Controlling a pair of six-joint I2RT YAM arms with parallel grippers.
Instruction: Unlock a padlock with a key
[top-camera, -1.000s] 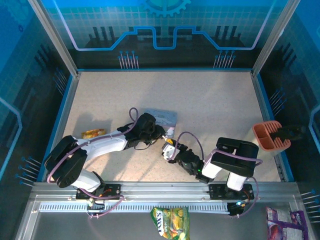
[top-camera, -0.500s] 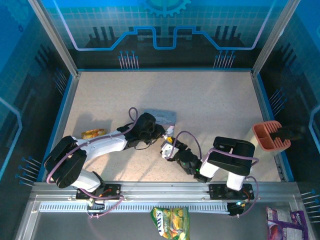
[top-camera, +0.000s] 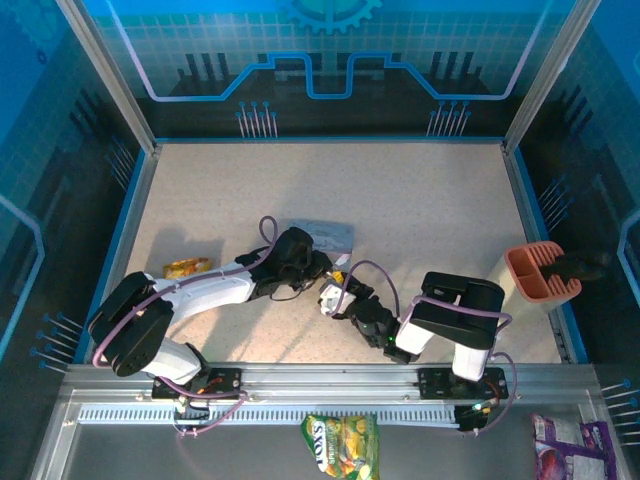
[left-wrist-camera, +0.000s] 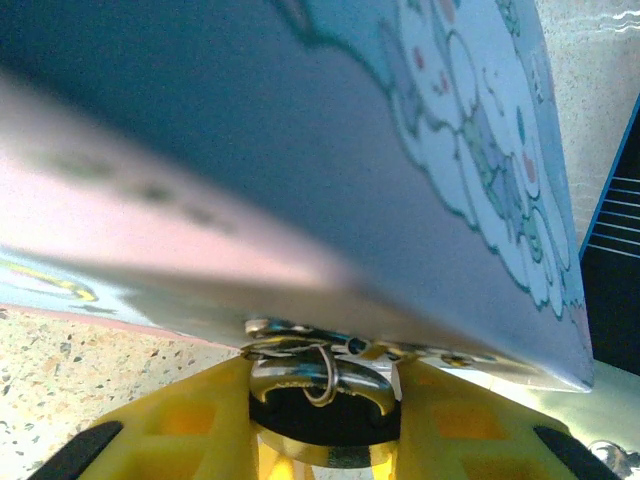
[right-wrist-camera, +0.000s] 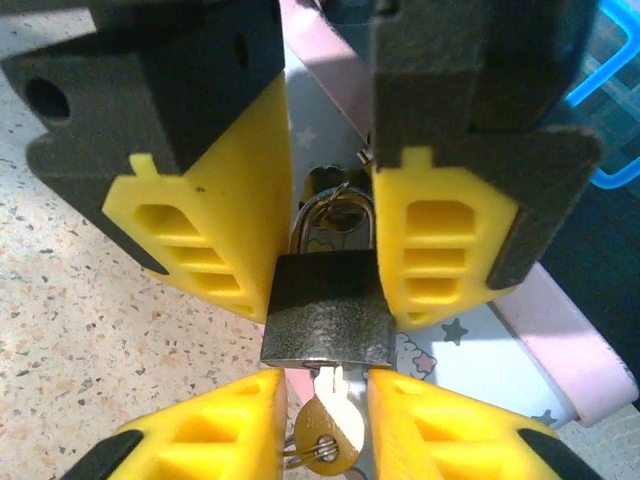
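Robot lab cell — blue circuit-print walls (top-camera: 330, 70)

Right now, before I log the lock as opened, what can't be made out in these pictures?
- Right wrist: the blade of the key is hidden inside the padlock; whether the shackle has released, cannot tell.
- Top external: both too small, covered by the two arms' jaws.
- Left wrist: the tin is blurred, too close; the padlock body is mostly hidden by the yellow fingers.
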